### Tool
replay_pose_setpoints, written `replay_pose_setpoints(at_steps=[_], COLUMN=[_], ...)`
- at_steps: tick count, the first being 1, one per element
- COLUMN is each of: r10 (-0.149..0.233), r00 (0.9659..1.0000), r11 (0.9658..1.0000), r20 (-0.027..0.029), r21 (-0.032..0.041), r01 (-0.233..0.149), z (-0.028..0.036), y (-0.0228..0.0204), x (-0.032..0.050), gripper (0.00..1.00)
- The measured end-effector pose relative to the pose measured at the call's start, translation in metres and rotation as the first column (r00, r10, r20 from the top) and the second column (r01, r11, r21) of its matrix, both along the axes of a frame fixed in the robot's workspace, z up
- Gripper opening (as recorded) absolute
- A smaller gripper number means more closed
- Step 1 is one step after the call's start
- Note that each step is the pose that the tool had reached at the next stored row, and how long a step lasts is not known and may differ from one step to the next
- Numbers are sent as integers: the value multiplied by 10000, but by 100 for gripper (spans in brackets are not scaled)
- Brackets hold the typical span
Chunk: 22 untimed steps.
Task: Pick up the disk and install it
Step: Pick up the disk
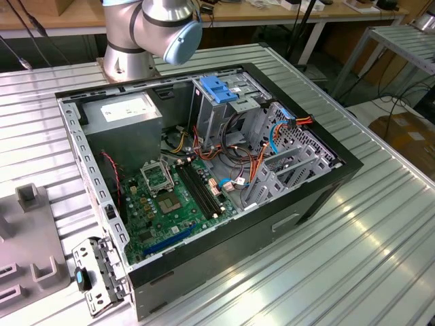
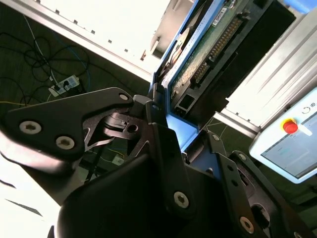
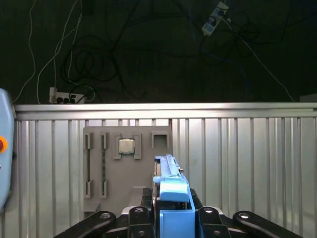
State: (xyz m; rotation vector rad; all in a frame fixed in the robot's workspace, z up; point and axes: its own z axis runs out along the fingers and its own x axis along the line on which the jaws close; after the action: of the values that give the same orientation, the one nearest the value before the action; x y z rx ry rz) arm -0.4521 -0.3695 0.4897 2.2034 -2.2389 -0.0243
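"Where is the disk (image 3: 172,196)?"

"In the tool (image 3: 173,217). The tool is clenched on it, with a finger on each side of its blue frame (image 2: 181,131)."

"Which way does it point?"

"Its long side runs straight out from the tool. It stands on its thin edge."

"What is past the tool?"

"A grey tray (image 3: 99,163) on the table (image 3: 237,163), then the table's edge."

"Is there room?"

"I think so. Bare table lies on both sides of the tool. I cannot tell how far the open computer case (image 1: 224,248) is from the tool."
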Motion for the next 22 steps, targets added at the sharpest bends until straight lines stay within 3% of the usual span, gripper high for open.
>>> replay_pose_setpoints(at_steps=[22], r10=[1], r00=[10000], r11=[10000], r20=[-1], r21=[0], r01=[-1], z=[0], y=[-1], x=[227], gripper=[37])
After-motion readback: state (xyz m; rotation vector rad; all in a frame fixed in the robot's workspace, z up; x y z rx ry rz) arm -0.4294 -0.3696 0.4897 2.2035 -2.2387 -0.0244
